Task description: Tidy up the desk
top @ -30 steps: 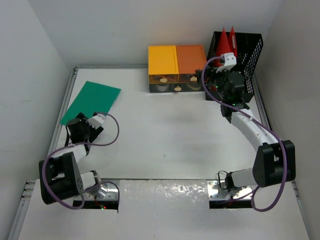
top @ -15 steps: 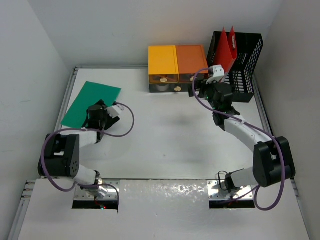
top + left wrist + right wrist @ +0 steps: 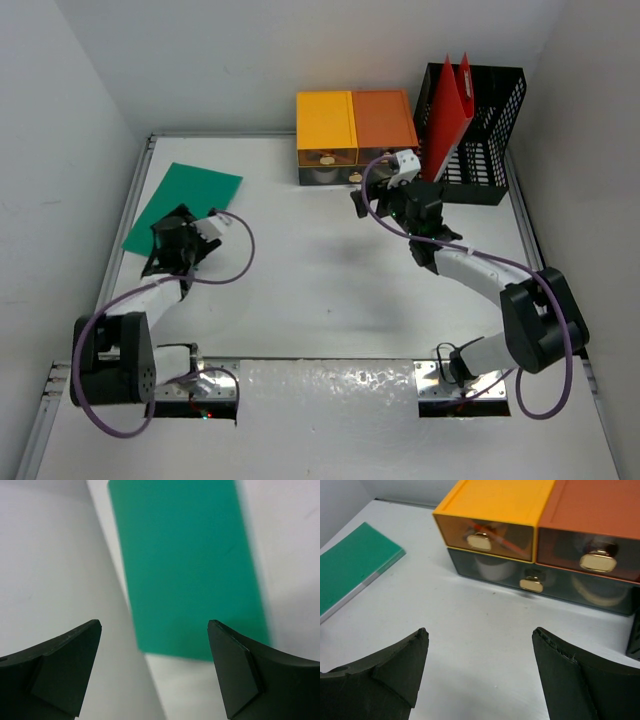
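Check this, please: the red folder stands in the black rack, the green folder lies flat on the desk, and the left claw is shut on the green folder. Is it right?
Not quite. The left claw is open and holds nothing; the green folder lies free on the desk ahead of it, as the left wrist view shows. The rest is right.

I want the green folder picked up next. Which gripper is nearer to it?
Left. The left gripper hangs open over the green folder's near edge at the desk's left side. The right gripper is across the desk, by the drawer unit.
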